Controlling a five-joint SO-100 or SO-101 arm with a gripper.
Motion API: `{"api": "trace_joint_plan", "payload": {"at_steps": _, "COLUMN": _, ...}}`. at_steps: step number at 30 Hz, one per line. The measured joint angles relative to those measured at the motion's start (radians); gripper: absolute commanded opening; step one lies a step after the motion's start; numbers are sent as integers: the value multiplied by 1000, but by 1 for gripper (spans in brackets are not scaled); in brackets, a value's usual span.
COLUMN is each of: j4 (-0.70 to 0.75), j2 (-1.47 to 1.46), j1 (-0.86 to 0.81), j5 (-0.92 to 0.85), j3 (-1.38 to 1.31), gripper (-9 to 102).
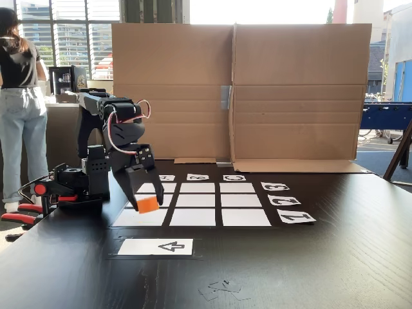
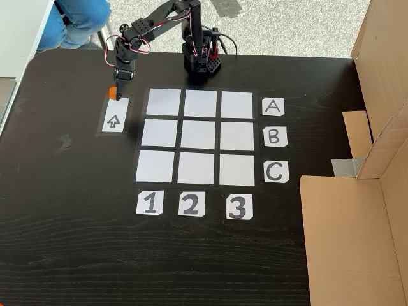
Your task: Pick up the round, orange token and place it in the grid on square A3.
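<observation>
Claw (image 1: pixel 143 196) grips token (image 1: pixel 148 205) beside arrow card (image 2: pixel 115 115).

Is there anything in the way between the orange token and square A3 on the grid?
Nothing visible. The gripper holds the token beside the arrow card; the cells between it and A3 are bare.

Dark wood table (image 1: pixel 335 257) with a big cardboard screen (image 1: pixel 238 90) at 12 o'clock, bright windows (image 1: pixel 71 32) behind, person (image 1: pixel 19 96) at 9.
</observation>
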State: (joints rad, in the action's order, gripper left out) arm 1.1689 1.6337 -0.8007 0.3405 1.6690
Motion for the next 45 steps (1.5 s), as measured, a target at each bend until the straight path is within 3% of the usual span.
{"api": "trace_joint_plan", "payload": {"at_steps": 6, "j4": 278, "j2": 236, "j1": 149, "j5": -140, "j3": 51, "gripper": -1}}
{"api": "trace_joint_plan", "payload": {"at_steps": 10, "j4": 371, "j2": 359, "j1": 293, "j5": -150, "j3": 109, "gripper": -1}}
{"api": "trace_joint_plan", "payload": {"at_steps": 25, "j4": 391, "j2": 591, "j1": 1029, "j5": -78, "j3": 449, "gripper": -1}}
{"api": "trace_joint_plan", "payload": {"at_steps": 35, "j4": 391, "j2": 614, "j1": 1252, "j5": -49, "j3": 558, "gripper": 0}}
{"api": "trace_joint_plan", "payload": {"at_steps": 45, "j4": 377, "j2": 558, "j1": 1368, "j5": -38, "j3": 597, "gripper": 0}}
